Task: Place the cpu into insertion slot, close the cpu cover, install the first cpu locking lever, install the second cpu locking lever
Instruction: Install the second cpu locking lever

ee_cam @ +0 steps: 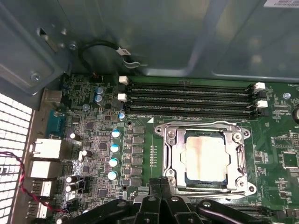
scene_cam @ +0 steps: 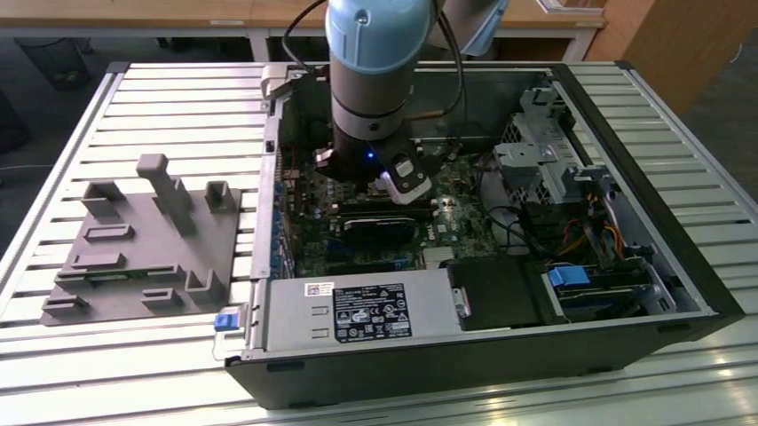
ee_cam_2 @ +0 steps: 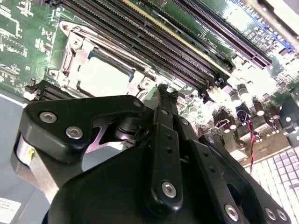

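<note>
The small flat square cpu with its pale silvery metal top [ee_cam: 206,160] already lies in the square insertion slot [ee_cam: 223,182] set in the green circuit board [ee_cam: 280,140], and the thin silver metal cpu cover frame [ee_cam: 170,156] is down around it, the chip showing through its central window. So the work seems to have reached the locking levers.

The black robot hand [ee_cam: 161,184] hangs just beside the near edge of the cover, its two fingers pressed together and holding nothing. With the fingers shut like this, it looks set to push rather than grip. Doing this step well would mean bearing on the thin lever wire alone, keeping the fingertips off the chip's top and off the row of small silver capacitors [ee_cam: 114,154] standing close beside the socket, and pressing steadily so the lever slips under its catch instead of springing back.

The first wrist view looks squarely down on the socket and shows the whole frame, the chip's stained top and the long black memory slots [ee_cam: 191,99] beyond it. The second wrist view sees the same socket obliquely past the hand's linkage [ee_cam_2: 163,154], showing how close the fingertips [ee_cam_2: 162,88] stand to the cover's corner. The exterior view shows the pale blue arm [scene_cam: 369,62] reaching down into the open black computer case [scene_cam: 474,364], which lies on a slatted white desk [scene_cam: 177,106] beside a grey plastic fixture [scene_cam: 142,248].
</note>
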Controlling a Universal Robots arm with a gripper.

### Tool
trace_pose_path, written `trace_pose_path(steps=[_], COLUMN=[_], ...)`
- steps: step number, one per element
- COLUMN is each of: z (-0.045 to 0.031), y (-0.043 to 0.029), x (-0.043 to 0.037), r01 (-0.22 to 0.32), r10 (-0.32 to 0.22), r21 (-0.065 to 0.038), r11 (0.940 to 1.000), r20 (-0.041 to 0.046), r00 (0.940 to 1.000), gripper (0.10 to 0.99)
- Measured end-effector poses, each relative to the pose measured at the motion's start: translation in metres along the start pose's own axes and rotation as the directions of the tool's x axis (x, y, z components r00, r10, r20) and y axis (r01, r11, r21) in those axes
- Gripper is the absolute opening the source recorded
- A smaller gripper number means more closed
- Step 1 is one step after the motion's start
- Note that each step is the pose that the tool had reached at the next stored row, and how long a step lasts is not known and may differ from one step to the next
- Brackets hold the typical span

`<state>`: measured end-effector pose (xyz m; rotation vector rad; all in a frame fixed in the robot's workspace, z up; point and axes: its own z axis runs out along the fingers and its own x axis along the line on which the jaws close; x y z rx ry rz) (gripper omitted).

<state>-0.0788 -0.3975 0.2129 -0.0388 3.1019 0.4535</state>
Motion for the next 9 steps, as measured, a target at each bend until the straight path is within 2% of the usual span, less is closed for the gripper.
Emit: trace_pose_path(steps=[9], z=[-0.0127], y=[0.0038], x=[-0.0003], r01=[0.0], r10=[0.0], r21=[0.0], r11=[1.0], r20=[0.0001], r00=[1.0], gripper=[0.106])
